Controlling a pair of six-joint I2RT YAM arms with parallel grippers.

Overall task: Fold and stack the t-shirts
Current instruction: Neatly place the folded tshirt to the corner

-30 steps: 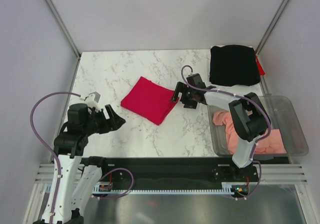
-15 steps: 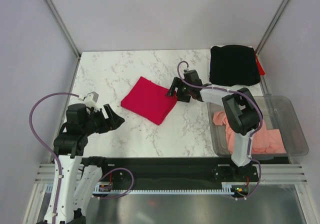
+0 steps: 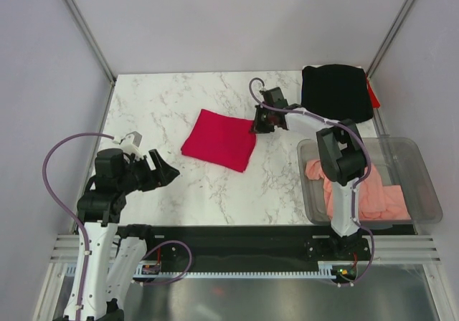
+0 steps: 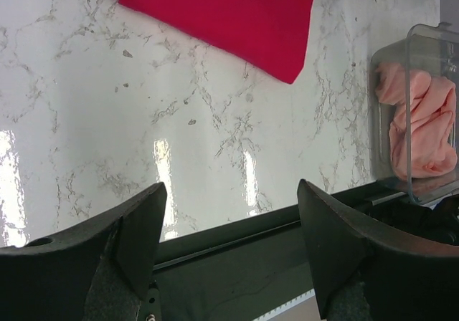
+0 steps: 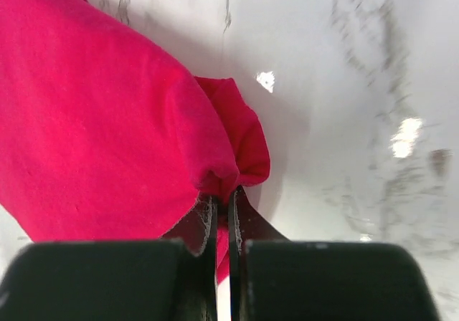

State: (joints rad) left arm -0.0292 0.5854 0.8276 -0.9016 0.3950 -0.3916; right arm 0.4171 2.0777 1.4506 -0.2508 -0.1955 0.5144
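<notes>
Pinching the far right corner of the crimson red t-shirt (image 5: 93,120), the right gripper (image 5: 224,208) has its two fingers pressed almost together, with a thin fold of red cloth caught between them. Just ahead of the tips the cloth bunches into a small rounded lump. From above, this gripper sits low over the counter (image 3: 165,106), its arm stretched forward and to the left from its base. The shirt it grips lies folded to a rough rectangle, turned slightly askew, near the middle of the white marble-patterned surface.

The left gripper (image 4: 229,199) is spread wide and holds nothing. It hangs above the near left part of the counter, pointing toward the red shirt. It is near the shirt's left corner but apart from it, with bare marble between them.

Three t-shirts can be counted, one of each colour. Besides the crimson one, a single black t-shirt (image 3: 336,93) lies folded in a rough square at the far right corner of the counter, well apart from the red shirt. A sliver of red shows at its right edge; what that is cannot be told. A single salmon-pink t-shirt (image 3: 366,195) lies crumpled and unfolded inside the one clear plastic bin (image 3: 423,162), which stands at the near right edge of the counter, just beside the right arm's base. Two arms are in view, each with a purple cable looping along it.
</notes>
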